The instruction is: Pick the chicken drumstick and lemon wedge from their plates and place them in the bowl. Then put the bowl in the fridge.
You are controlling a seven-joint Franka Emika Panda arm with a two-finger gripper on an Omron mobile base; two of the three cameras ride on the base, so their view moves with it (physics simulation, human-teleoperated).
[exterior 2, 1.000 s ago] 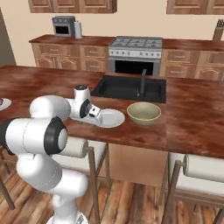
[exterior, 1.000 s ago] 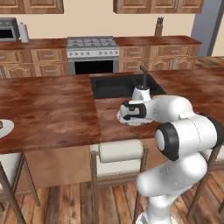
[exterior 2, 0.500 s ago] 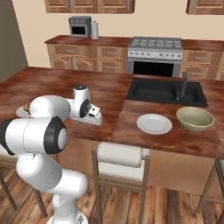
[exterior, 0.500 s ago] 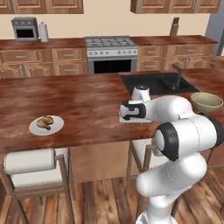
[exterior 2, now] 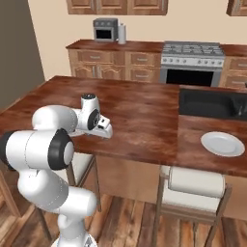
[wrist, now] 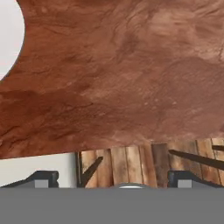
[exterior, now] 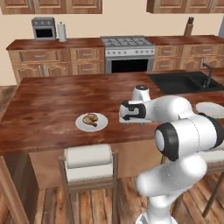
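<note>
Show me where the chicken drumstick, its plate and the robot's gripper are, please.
chicken drumstick (exterior: 90, 118): left base view, on its golden-brown meaty middle.
plate (exterior: 100, 125): left base view, on the bare white rim right of the drumstick.
gripper (wrist: 112, 179): hand view, midway between the two dark finger tips, which stand wide open.

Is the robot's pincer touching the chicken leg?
Apart. The left base view shows bare counter between the pincer and the chicken leg on its plate.

Base driven left, chicken drumstick on its plate now near the arm
</note>
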